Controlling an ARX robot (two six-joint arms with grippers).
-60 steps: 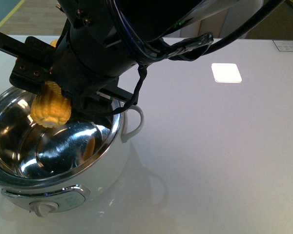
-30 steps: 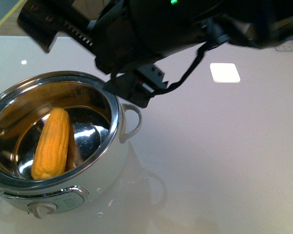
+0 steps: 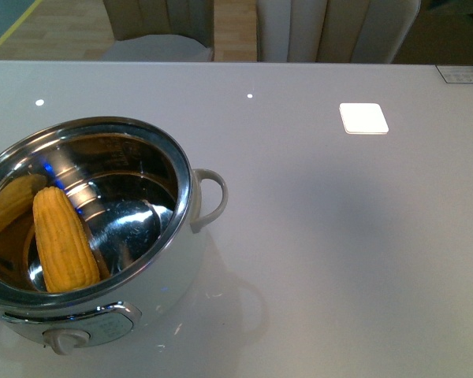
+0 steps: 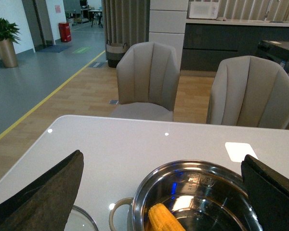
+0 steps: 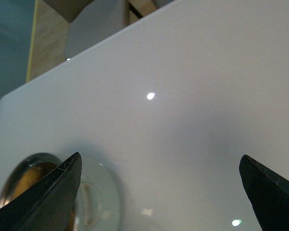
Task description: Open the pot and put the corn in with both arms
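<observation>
The pot [image 3: 191,189] stands open at the front left of the white table, its white handle to the right and its knob at the front. The corn [image 3: 63,239] lies inside on the steel bottom, with its reflection on the pot wall. Neither arm shows in the front view. My left gripper [image 4: 164,192] is open and empty, high above the pot [image 4: 149,180], with the corn [image 4: 164,219] in sight between its fingers. My right gripper [image 5: 159,192] is open and empty above the table, the pot's rim [image 5: 24,166] and handle beside one finger.
A small white square [image 3: 363,118] lies on the table at the back right. Grey chairs [image 4: 149,77] stand beyond the far edge. A round glass piece [image 4: 79,221] lies on the table beside the pot in the left wrist view. A label [image 3: 461,73] sits at the far right corner.
The arm that filled the front view has withdrawn out of it. The corn, held over the pot earlier, now lies inside and has shifted toward the left wall.
</observation>
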